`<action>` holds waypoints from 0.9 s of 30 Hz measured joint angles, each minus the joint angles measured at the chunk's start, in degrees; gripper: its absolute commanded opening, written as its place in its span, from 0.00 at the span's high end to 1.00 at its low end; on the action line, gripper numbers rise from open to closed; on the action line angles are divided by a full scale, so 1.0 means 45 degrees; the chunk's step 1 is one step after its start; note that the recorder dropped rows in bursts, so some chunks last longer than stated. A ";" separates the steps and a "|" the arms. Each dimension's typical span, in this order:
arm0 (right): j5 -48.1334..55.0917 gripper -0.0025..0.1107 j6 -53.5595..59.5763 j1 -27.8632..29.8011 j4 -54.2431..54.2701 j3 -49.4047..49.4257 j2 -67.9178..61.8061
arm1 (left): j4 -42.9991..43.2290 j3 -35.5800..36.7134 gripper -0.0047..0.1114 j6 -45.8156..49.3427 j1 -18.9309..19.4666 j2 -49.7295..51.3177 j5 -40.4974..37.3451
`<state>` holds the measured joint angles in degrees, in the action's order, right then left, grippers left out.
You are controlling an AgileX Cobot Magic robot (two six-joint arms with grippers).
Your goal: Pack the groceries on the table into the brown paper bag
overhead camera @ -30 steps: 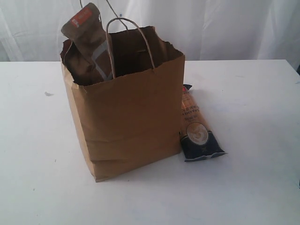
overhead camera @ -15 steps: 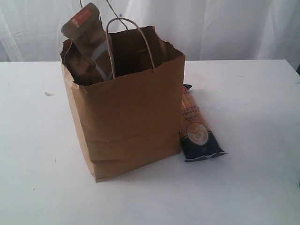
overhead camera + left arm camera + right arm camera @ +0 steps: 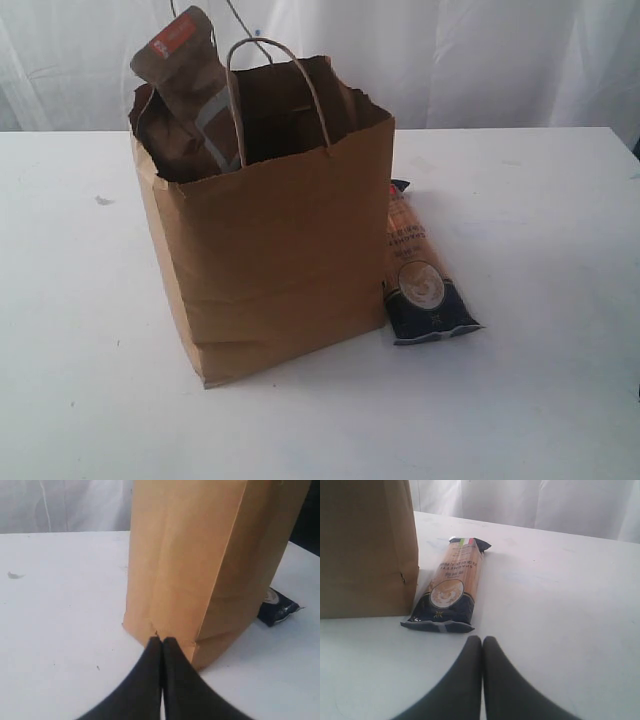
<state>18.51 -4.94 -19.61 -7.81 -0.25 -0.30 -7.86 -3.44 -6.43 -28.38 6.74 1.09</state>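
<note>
Gripping nothing, left tool [image 3: 161,640], right tool [image 3: 482,639] closed

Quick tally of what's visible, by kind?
Paper bags: 1, the brown paper bag
Pouches: 1, the dark-brown pouch, sticking out of the bag's top
Packets: 1, the long orange-navy packet, lying beside the bag
Total: 3; the bag's deeper contents are hidden.

brown paper bag [image 3: 285,250]: I read matt kraft paper, creased, ragged rim | handles [image 3: 258,41]: twisted paper cord | dark-brown pouch [image 3: 185,75]: film, dull sheen | long orange-navy packet [image 3: 420,270]: glossy plastic wrap | table [image 3: 540,330]: white, smooth, matt, few scuffs | curtain [image 3: 480,60]: white cloth, far side | left gripper [image 3: 161,641], right gripper [image 3: 482,639]: black, matt, smooth
</note>
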 measured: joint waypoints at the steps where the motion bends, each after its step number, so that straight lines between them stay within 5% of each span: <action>1: 0.0000 0.98 0.0000 0.0000 0.0000 0.0000 0.0000 | 0.0000 0.0175 0.96 0.0000 0.0086 -0.0162 0.0022; 7: 0.0000 0.98 0.0000 0.0000 0.0000 0.0000 0.0000 | 0.0000 0.0703 0.96 0.0000 0.0661 -0.1294 -0.0384; 27: 0.0000 0.98 0.0000 0.0000 0.0000 0.0000 0.0000 | 0.0000 0.0703 0.96 0.0008 0.0661 -0.1432 -0.0864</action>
<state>18.51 -4.94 -19.61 -7.81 -0.25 -0.30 -7.86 -0.27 -6.40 -25.41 0.30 -2.79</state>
